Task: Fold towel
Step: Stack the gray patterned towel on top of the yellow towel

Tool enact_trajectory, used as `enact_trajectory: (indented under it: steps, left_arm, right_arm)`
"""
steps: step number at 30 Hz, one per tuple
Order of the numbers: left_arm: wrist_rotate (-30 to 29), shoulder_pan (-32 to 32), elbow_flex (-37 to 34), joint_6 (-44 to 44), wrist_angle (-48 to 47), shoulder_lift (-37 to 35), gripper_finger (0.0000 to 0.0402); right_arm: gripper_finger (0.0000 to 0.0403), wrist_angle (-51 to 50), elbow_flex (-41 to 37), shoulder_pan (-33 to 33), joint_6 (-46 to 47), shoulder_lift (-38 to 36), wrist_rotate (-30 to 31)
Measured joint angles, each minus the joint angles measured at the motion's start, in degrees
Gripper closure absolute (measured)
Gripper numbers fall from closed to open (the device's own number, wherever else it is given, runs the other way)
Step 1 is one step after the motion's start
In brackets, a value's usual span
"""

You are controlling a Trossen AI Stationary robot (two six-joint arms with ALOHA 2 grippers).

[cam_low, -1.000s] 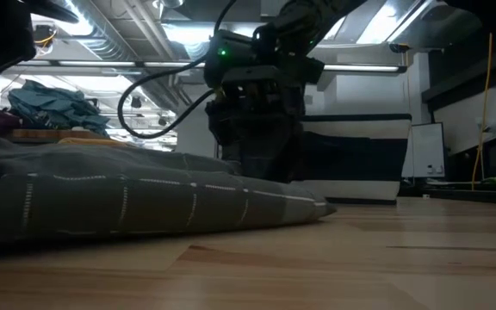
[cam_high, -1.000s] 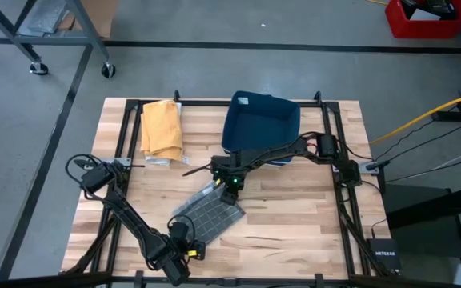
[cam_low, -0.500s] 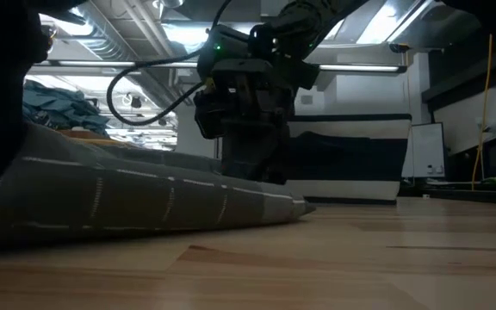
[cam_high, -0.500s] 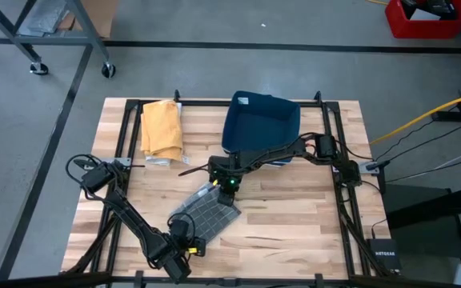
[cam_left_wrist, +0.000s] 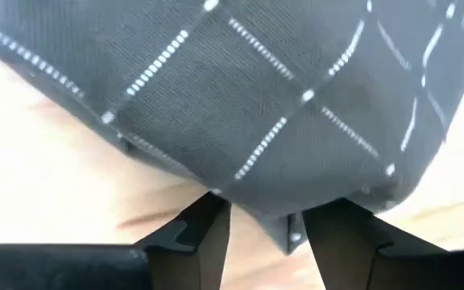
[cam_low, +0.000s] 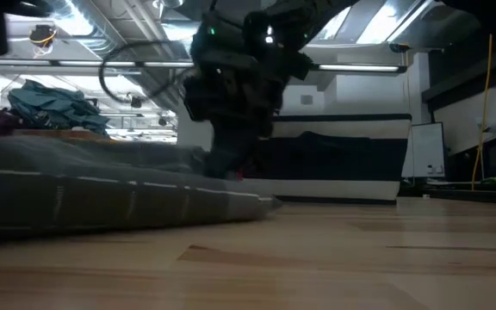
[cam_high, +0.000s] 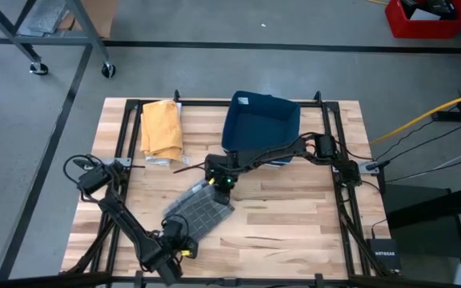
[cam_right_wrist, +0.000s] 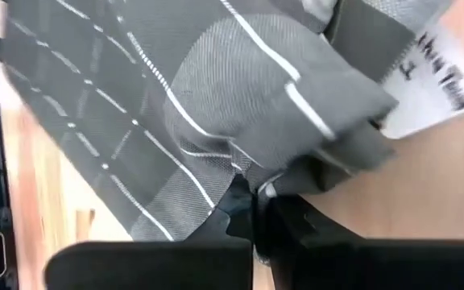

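The grey towel point(cam_high: 198, 210) with a white dashed grid lies slantwise in the middle of the table, several layers thick, resting flat on the wood point(cam_low: 102, 198). My right gripper point(cam_high: 218, 182) is at its far right corner, shut on the cloth point(cam_right_wrist: 176, 105). My left gripper point(cam_high: 176, 240) is at the towel's near corner. It is open, a finger on each side of that corner's edge point(cam_left_wrist: 292, 229), and I see no contact. A white handwritten label point(cam_right_wrist: 425, 80) shows beside the far corner. My right gripper pinches a bunched fold of the towel at its far right corner point(cam_right_wrist: 296, 181) between its two fingers, coming from above. The cloth puckers into a hump just past the fingertips. The rest of the towel lies on the table.
A folded yellow cloth point(cam_high: 162, 128) lies at the table's far left. A dark blue bin point(cam_high: 260, 122) stands at the far middle, close behind my right arm. Bare wood spreads on the table's right half point(cam_high: 302, 216).
My right gripper has moved toward the table's left edge, and the towel has slid that way with it along the wood. My left gripper has also shifted toward the left edge, staying at the towel's near corner.
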Motion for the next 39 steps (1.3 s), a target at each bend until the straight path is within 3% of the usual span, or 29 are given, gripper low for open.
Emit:
enact_trajectory:
  steps: [8, 17, 27, 39]
  left_arm:
    - [0.99, -3.57, 0.47, 0.00, -0.33, -0.07, 0.0276]
    - [-2.96, -4.75, 3.41, 1.07, -3.02, -0.24, 0.0299]
    - [-7.25, -5.40, 3.41, 1.82, -5.71, -0.26, 0.0318]
    - [-7.16, -8.11, 3.41, 1.98, -5.33, -0.26, 0.0319]
  right_arm:
    - [0.0391, -0.81, 9.55, -0.77, -2.74, -0.07, 3.27]
    - [0.0391, -3.34, 17.20, -3.93, -5.53, -0.09, 9.36]
    - [0.0391, 0.26, 19.28, -7.61, -8.54, -0.09, 10.73]
    - [0.0391, 6.27, 19.32, -10.98, -8.27, -0.12, 10.70]
